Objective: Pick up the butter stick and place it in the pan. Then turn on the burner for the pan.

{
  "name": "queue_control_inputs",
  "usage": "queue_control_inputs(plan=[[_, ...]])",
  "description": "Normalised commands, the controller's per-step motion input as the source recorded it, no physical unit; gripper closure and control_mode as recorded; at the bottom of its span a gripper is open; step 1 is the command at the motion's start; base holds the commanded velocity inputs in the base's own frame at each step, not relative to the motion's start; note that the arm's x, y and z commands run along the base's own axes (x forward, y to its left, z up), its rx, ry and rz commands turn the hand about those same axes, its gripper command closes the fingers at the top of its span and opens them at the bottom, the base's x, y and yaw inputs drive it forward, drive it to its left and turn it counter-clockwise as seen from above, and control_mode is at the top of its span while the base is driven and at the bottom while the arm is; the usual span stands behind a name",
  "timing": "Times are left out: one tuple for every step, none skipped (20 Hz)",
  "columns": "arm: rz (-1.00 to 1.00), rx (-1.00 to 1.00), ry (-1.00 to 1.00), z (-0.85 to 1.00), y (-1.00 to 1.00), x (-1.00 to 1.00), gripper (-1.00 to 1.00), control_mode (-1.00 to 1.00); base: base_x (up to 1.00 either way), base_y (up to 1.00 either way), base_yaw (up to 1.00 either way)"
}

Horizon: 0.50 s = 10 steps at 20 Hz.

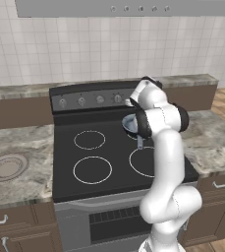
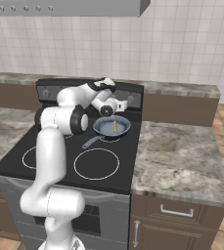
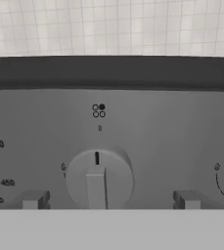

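With butter in pan, we have pincer spread around knob; burner turn-on remains.

A black glass stove top carries the things, with white burner rings marked on it. At its back right burner sits the pan, its short dark handle pointing toward the front left. The butter stick lies inside the pan, not directly on the stove. The other rings are bare. A raised control panel with round knobs runs along the back edge. On both sides of the stove lies a speckled stone tabletop. On the left stretch rests a wide flat grey-brown round dish.
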Motion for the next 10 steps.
queue_control_inputs(plan=[[0.00, 0.00, 0.00, 0.00, 0.04, 0.15, -1.00, -1.00, 0.00, 0.00, 0.00], [0.00, 0.00, 0.00, 0.00, 0.00, 0.09, -1.00, -1.00, 0.00, 0.00, 0.00], [0.00, 0.00, 0.00, 0.00, 0.04, 0.11, -1.00, -1.00, 0.00, 0.00, 0.00], [0.00, 0.00, 0.00, 0.00, 0.05, 0.12, -1.00, -1.00, 0.00, 0.00, 0.00], [0.00, 0.00, 0.00, 0.00, 0.05, 0.11, -1.00, -1.00, 0.00, 0.00, 0.00], [0.00, 0.00, 0.00, 0.00, 0.08, 0.14, -1.00, -1.00, 0.00, 0.00, 0.00], [0.00, 0.00, 0.00, 0.00, 0.08, 0.16, -1.00, -1.00, 0.00, 0.00, 0.00], [0.00, 0.00, 0.00, 0.00, 0.08, 0.11, -1.00, -1.00, 0.00, 0.00, 0.00], [0.00, 0.00, -0.01, 0.00, 0.09, 0.09, -1.00, -1.00, 0.00, 0.00, 0.00], [0.00, 0.00, -0.01, 0.00, 0.06, 0.08, -1.00, -1.00, 0.00, 0.00, 0.00]])
